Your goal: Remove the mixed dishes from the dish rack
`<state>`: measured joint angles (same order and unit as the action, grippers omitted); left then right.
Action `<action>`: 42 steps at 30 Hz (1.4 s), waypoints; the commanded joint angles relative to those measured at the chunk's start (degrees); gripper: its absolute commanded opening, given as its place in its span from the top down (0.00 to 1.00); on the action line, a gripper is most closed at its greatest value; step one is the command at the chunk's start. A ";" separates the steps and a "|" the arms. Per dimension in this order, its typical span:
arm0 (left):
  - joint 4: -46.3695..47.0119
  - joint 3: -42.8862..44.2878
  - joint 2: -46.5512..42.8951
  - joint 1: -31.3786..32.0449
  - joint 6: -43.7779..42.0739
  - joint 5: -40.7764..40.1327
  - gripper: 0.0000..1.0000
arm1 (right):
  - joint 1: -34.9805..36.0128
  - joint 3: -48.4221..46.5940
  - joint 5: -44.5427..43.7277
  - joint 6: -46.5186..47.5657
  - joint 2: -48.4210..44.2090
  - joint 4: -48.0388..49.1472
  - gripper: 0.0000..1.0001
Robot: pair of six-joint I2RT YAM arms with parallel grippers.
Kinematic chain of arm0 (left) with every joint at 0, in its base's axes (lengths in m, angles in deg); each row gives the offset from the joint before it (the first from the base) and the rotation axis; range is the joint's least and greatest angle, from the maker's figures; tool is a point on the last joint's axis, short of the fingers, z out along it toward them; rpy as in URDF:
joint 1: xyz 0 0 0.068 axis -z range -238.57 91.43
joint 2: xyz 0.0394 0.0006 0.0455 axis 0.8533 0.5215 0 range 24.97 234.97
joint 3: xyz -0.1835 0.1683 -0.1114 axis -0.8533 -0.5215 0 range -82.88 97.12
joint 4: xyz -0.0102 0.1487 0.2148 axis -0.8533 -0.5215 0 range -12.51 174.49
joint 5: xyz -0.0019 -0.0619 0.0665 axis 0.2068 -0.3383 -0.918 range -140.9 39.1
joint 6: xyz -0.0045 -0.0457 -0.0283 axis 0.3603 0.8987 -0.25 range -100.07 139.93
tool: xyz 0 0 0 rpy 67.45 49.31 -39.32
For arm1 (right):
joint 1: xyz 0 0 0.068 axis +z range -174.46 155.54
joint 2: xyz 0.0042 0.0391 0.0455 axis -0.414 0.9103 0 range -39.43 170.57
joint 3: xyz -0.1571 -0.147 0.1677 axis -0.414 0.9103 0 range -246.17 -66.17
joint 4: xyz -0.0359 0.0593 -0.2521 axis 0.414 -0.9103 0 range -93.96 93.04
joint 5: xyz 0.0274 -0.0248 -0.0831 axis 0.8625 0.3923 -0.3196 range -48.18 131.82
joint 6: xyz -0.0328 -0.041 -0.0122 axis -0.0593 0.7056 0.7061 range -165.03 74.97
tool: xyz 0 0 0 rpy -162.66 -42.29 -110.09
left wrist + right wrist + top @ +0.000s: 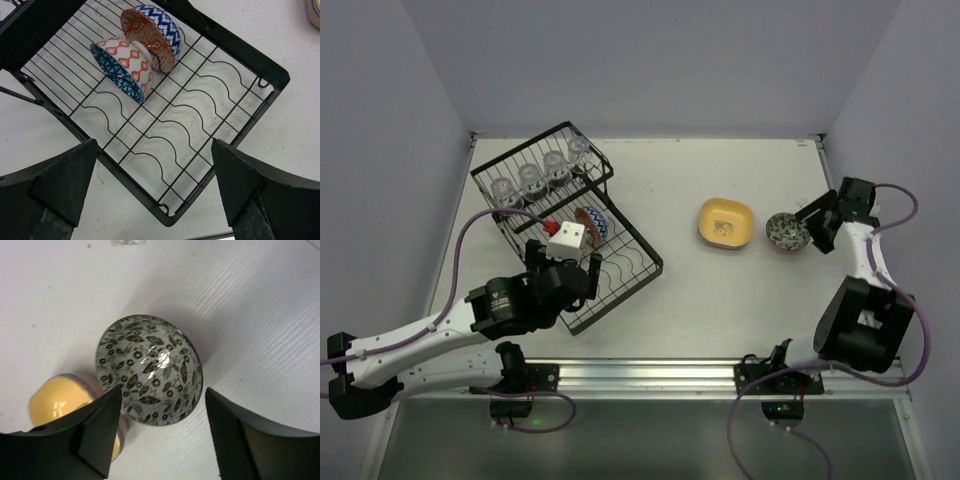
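**Black wire rack partly unloaded**

White table spreads under both pincers. The dish rack lies directly below the left pincer, whose fingers stand wide apart and hold nothing over the wavy tray section. Just left of the right pincer sits a yellow plate. That pincer's fingers are apart, either side of the near rim of a grey leaf-patterned bowl resting upright on the table. Ahead of the left pincer, two patterned bowls lean on edge in the tray. Beyond them, four glass cups sit in the basket.
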<state>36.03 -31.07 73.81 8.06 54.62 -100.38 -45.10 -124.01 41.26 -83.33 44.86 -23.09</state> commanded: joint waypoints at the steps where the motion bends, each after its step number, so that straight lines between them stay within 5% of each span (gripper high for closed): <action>1: 6.10 0.65 0.90 -2.20 0.01 3.06 0.00 | 0.34 -2.79 -1.02 0.59 -12.00 -2.77 0.26; 3: 7.07 1.10 2.04 -2.47 2.12 3.42 0.00 | 4.27 -4.64 -2.77 2.61 -17.20 -4.71 0.01; 6: 10.40 0.84 4.06 -3.87 7.13 3.59 0.00 | 9.20 -2.11 2.55 4.02 -29.24 -3.59 0.01; 11: 17.26 -2.41 7.67 -10.89 9.69 2.45 0.00 | 9.31 11.51 31.78 1.22 -46.99 8.98 0.01; 18: 37.18 -14.43 6.09 -20.22 4.25 8.40 0.01 | 9.31 17.24 44.39 -0.80 -55.10 8.81 0.03; 23: 48.01 -21.04 5.04 -23.56 0.81 13.60 0.09 | 9.39 17.77 47.93 -2.56 -58.80 7.85 0.05; 27: 57.25 -25.61 5.30 -25.75 -1.12 16.60 0.24 | 9.39 16.89 51.00 -4.67 -63.10 7.41 0.05; 34: 65.52 -29.31 7.32 -30.59 -2.44 22.22 0.26 | 9.31 14.69 52.50 -5.47 -65.92 6.62 0.05; 39: 71.40 -31.77 9.25 -32.00 -3.23 23.81 0.41 | 9.31 14.34 53.64 -5.82 -65.92 7.06 0.06; 42: 73.16 -32.21 10.39 -33.49 -3.32 24.86 0.41 | 9.31 14.43 53.82 -5.73 -66.18 6.97 0.05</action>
<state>101.71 -62.50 83.32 -23.78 52.68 -76.66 -35.70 -107.71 92.76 -87.75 -20.78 -16.67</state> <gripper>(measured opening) 0.596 0.946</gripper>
